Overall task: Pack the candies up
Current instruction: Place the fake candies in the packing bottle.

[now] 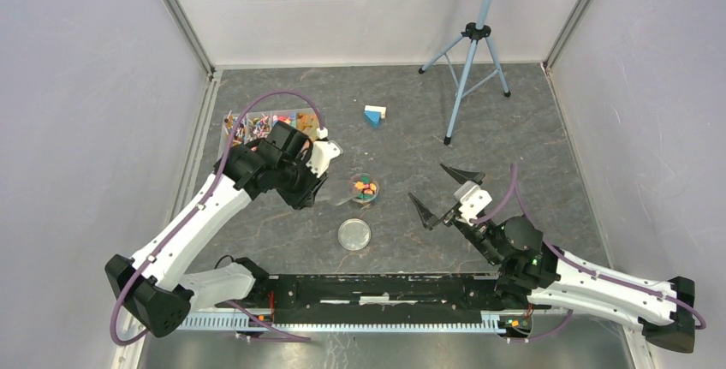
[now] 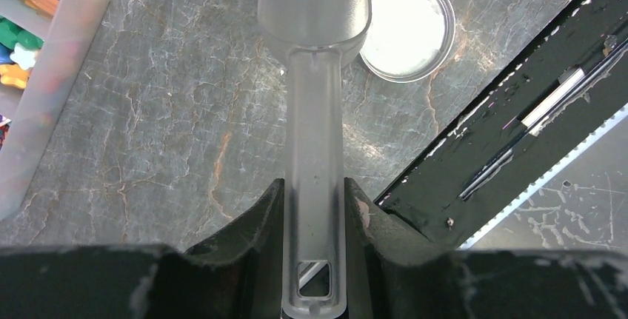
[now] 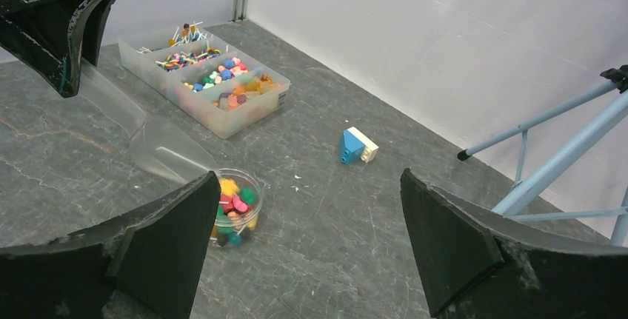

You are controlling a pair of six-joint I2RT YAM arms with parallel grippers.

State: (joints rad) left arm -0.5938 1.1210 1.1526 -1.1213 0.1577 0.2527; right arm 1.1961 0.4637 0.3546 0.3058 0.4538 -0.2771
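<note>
With your left gripper (image 2: pixel 315 204) clamped on the scoop (image 2: pixel 314 126) and the right gripper (image 3: pixel 307 241) gaping empty, a careless swing may topple the unsteadied jar (image 3: pixel 257 186) of candies (image 3: pixel 235 208).

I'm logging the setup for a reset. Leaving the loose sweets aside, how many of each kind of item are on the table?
clear scoop: 1
round tub: 1
round lid: 1
divided tray: 1
blue-and-white block: 1
tripod: 1
Total: 6
</note>
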